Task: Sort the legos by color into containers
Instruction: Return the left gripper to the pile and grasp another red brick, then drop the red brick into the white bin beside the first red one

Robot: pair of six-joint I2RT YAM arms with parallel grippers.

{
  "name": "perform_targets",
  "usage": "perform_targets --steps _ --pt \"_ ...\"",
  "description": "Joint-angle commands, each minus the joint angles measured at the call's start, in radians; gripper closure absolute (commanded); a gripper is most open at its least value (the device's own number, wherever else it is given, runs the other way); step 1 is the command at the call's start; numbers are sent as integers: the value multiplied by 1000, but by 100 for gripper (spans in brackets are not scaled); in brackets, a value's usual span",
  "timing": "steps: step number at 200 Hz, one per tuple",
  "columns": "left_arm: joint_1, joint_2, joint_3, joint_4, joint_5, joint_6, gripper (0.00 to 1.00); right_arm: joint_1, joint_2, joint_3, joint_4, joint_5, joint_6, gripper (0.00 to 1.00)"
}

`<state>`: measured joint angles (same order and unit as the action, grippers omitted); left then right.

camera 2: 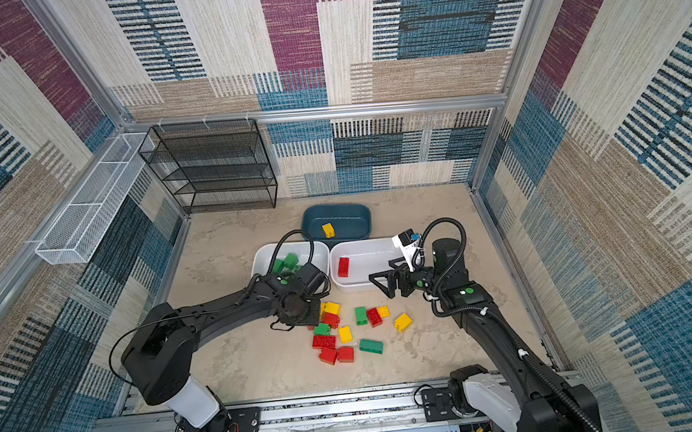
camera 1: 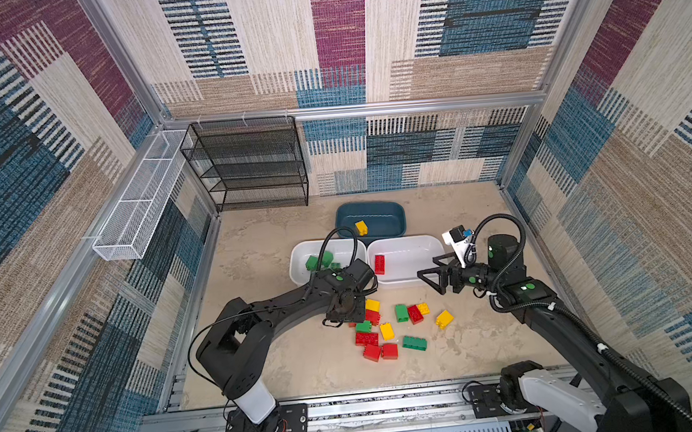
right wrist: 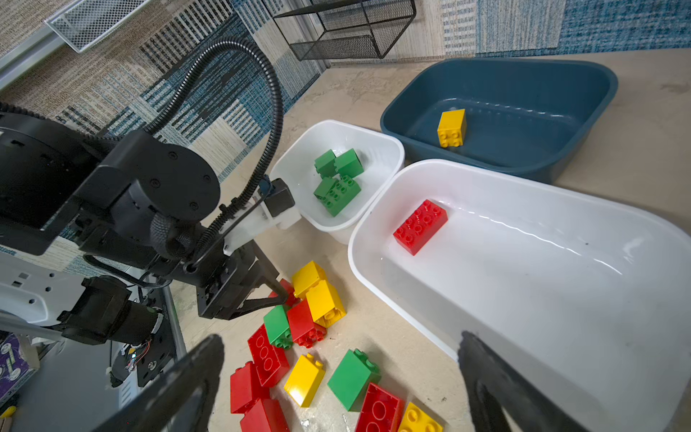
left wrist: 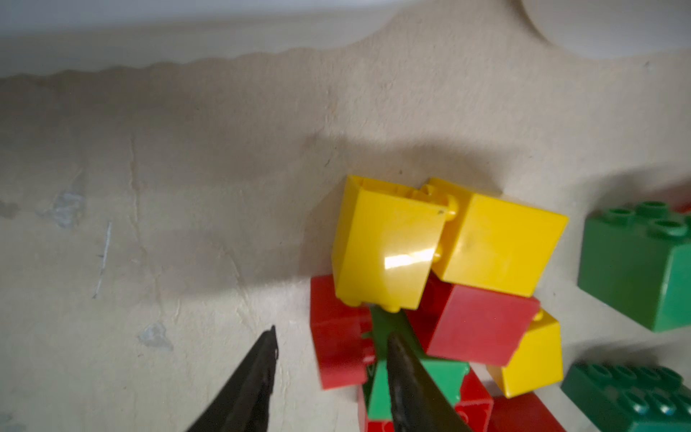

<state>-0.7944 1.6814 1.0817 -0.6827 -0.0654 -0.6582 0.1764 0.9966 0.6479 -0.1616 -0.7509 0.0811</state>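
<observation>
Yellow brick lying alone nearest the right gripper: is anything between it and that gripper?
Nothing visible. The right gripper hovers over a corner of the right-hand white tub, and only bare table lies between there and the yellow brick.

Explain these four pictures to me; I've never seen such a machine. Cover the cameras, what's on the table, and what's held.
It is a robot: a black jointed left arm and right arm, each ending in a two-fingered gripper. Two pictures come from one overhead camera head and show nearly the same scene; the other two come from cameras on the wrists. On the beige tabletop stand three plastic tubs: a dark teal-blue tub with one yellow studded brick, a white tub with green bricks, and a second white tub with one long red brick. Nearer the arms' bases lies a loose pile of red, green and yellow bricks. The left gripper is down in that pile, fingers either side of a red brick, not yet clamped. The right gripper hangs wide open, empty.
</observation>
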Motion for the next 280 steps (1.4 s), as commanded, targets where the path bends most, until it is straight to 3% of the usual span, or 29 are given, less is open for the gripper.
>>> perform_targets --steps 1,62,95,137,176,203,280 --pt "0 17 -12 22 11 -26 53 0 -3 -1 5 6 -4 1" --pt "0 16 -52 31 23 -27 64 0 -7 -3 3 7 -4 1" --pt "4 24 -50 28 35 -8 82 -1 -8 -5 2 5 -3 1" --pt "5 -58 33 -78 38 27 82 0 -21 2 -11 29 -12 1" --pt "5 -75 218 -138 61 102 81 0 -18 13 -9 70 -14 1" --pt "16 21 379 -126 65 163 80 -3 -22 20 -6 90 -10 1" --pt "27 475 861 -74 63 232 79 -19 -39 28 -26 132 -21 1"
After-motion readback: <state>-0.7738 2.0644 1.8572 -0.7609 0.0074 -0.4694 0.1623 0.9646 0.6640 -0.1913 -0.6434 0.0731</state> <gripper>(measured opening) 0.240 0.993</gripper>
